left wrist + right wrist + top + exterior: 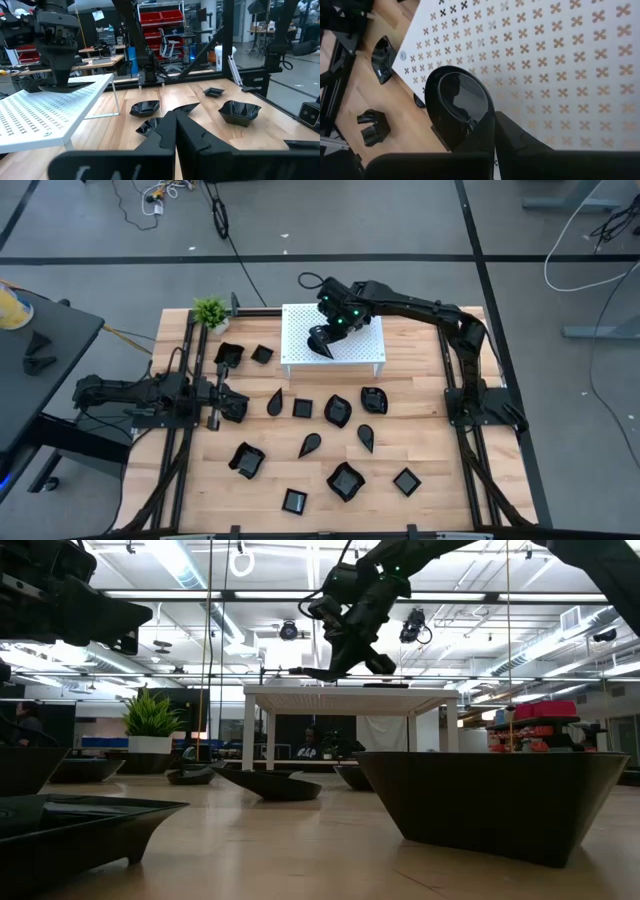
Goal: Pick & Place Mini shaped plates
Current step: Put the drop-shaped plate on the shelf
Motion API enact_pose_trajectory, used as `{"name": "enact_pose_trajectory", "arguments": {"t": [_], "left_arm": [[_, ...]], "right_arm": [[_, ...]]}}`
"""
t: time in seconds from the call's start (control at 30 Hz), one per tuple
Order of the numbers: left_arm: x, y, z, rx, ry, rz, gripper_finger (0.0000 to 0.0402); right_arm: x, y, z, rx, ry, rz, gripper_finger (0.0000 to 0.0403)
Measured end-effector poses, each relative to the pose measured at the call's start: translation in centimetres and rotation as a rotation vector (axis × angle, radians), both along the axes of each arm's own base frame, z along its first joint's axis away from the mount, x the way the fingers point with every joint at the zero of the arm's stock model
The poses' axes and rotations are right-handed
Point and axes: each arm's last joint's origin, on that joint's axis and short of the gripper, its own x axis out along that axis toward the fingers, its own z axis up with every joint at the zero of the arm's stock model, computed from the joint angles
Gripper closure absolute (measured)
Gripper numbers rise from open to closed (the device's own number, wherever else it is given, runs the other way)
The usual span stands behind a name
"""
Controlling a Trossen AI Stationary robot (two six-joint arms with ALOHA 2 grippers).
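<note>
Over the white stand (365,352), teardrop plate (457,102) pinched in right claw (325,340).

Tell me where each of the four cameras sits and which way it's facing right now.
High: overhead, straight down on table, both arms.
Low: table-top height, level across black dishes to white stand; right arm above.
Left wrist: on parked left gripper, jaws shut, facing stand and dishes.
Right wrist: on right gripper, looking down at stand, jaws shut on teardrop plate.
Shared: all show the stand; high and low show that plate.
</note>
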Motion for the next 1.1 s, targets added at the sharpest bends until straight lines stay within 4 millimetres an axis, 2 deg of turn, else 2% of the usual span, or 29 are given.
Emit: {"name": "enact_pose_trajectory", "arguments": {"t": [0.27, 0.9, 1.1], "left_arm": [[0.0, 0.0, 0.0, 0.000, -0.001, 0.000, 0.0399], [0.0, 0.0, 0.0, 0.000, 0.000, 0.000, 0.0399], [0.0, 0.0, 0.0, 0.000, 0.000, 0.000, 0.0399]], "right_arm": [[0.3, -0.4, 0.2, -0.002, -0.043, -0.036, 0.0399], [0.5, -0.5, -1.2, 0.034, -0.006, -0.063, 0.0399], [0.8, -0.7, -1.0, 0.020, -0.044, -0.094, 0.0399]]}}
